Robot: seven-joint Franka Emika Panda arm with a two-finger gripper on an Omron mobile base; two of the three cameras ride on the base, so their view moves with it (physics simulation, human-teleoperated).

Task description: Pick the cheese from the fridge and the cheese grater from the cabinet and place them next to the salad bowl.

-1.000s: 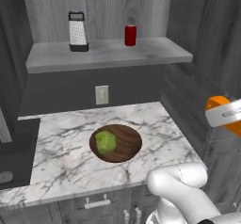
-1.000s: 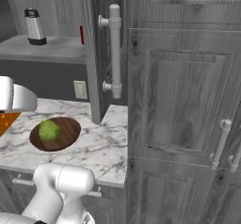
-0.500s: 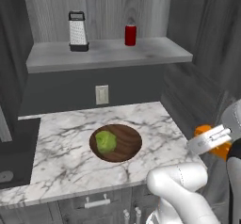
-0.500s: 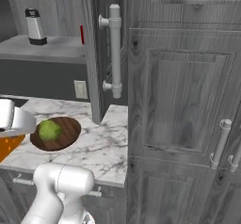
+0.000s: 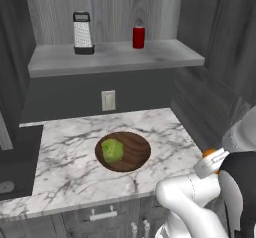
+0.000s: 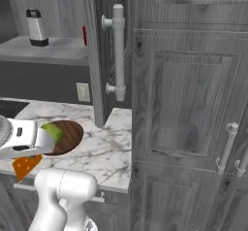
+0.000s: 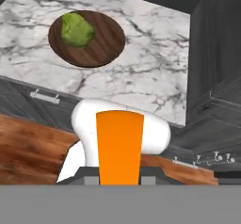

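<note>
My gripper is shut on the cheese, an orange wedge that hangs below the hand just off the counter's front edge. In the hand view the cheese rises from between the fingers at my gripper. The salad bowl, dark wood with a lettuce lump, sits mid-counter, left of the gripper and apart from it. The cheese grater stands upright on the cabinet shelf, far above the hand.
A red bottle stands on the shelf right of the grater. The cabinet's open door with a pale bar handle juts out over the marble counter. Tall wood-grain panels close off the right side.
The arm has come down with the cheese, from beside the counter's right end to low at its front edge. Bowl, grater and bottle stayed put.
</note>
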